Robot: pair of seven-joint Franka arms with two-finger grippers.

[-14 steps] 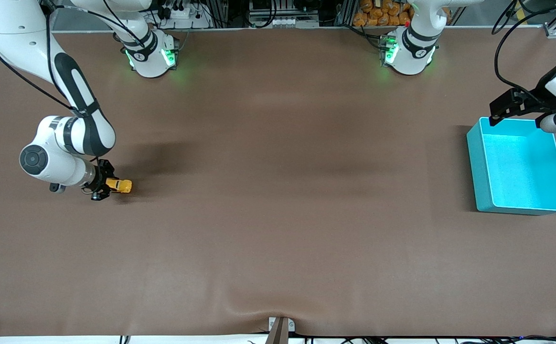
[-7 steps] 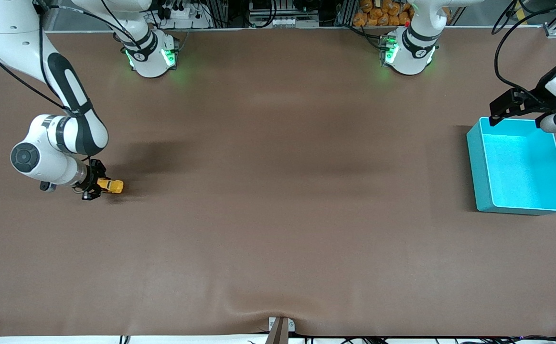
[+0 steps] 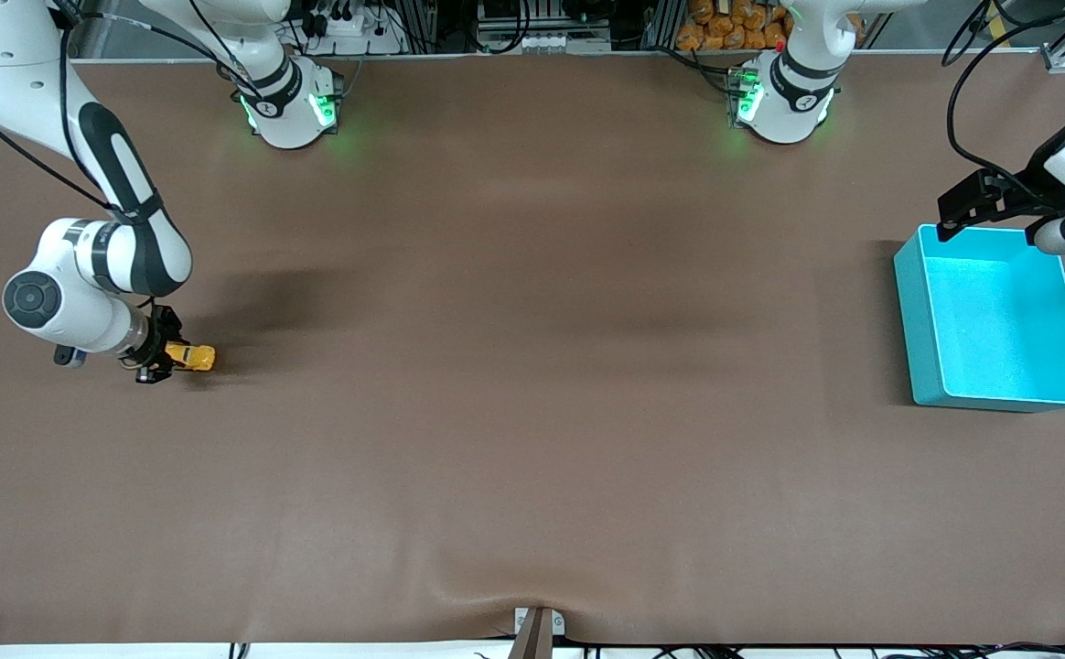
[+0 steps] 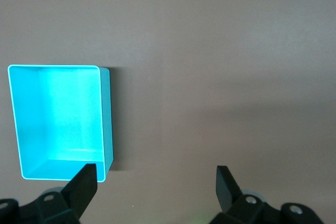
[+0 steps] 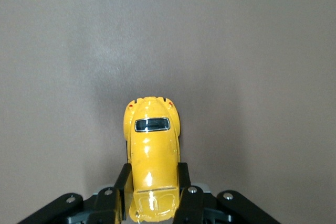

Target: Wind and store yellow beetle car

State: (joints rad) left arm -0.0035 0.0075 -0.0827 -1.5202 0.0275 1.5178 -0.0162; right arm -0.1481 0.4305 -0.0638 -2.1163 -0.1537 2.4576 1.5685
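The yellow beetle car (image 3: 194,357) sits on the brown table at the right arm's end, its wheels on the surface. My right gripper (image 3: 172,356) is shut on it, the fingers clamped on both sides of the body. In the right wrist view the car (image 5: 152,156) sticks out from between the black fingers (image 5: 124,179), a dark window showing on top. My left gripper (image 3: 953,220) is open and empty, held above the teal bin (image 3: 917,311) at the left arm's end. The bin (image 4: 106,114) also shows in the left wrist view, with nothing in it.
The wide brown table mat (image 3: 532,366) stretches between the car and the bin. The two arm bases (image 3: 290,105) stand along the table edge farthest from the front camera. A small metal bracket (image 3: 537,627) sits at the nearest edge.
My right gripper has dragged the car along the table toward the right arm's end, away from the bin. The left arm has not moved.
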